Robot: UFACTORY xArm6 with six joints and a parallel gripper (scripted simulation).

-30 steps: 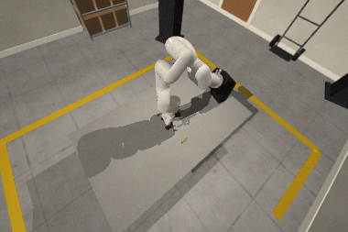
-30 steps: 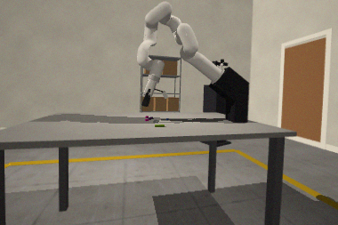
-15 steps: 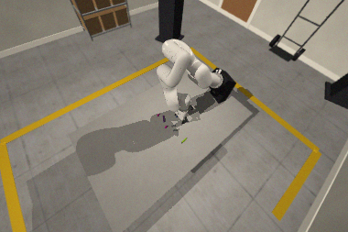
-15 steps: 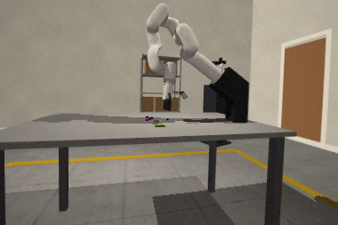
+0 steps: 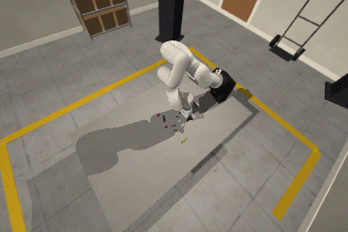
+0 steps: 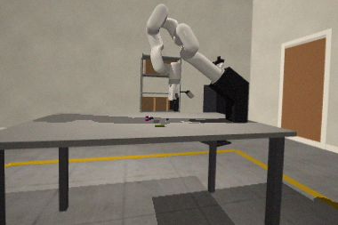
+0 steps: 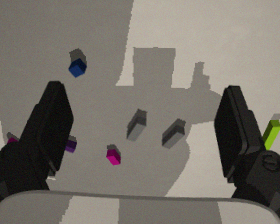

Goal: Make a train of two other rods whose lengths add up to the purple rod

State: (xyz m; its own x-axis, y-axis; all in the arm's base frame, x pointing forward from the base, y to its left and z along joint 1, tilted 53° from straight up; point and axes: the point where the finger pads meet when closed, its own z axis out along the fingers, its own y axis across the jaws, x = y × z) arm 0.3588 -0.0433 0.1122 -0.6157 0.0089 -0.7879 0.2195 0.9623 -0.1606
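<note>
- My gripper [image 7: 143, 101] stands fully open above the table [image 6: 133, 132], with nothing between its two black fingers.
- I take the magenta rod [image 7: 114, 156] as my landmark; in the wrist view it lies between the fingers, toward the left one.
- Two grey rods [image 7: 136, 123] lie just right of it and a little farther from the camera, side by side but apart, both in the arm's shadow.
- The blue rod [image 7: 78, 67] sits well beyond the magenta rod, up and to the left.
- The purple rod [image 7: 70, 144] shows only as a small tip left of the magenta rod, mostly hidden behind the left finger.
- The lime rod [image 7: 272, 132] lies far right of the magenta rod, outside the right finger.
</note>
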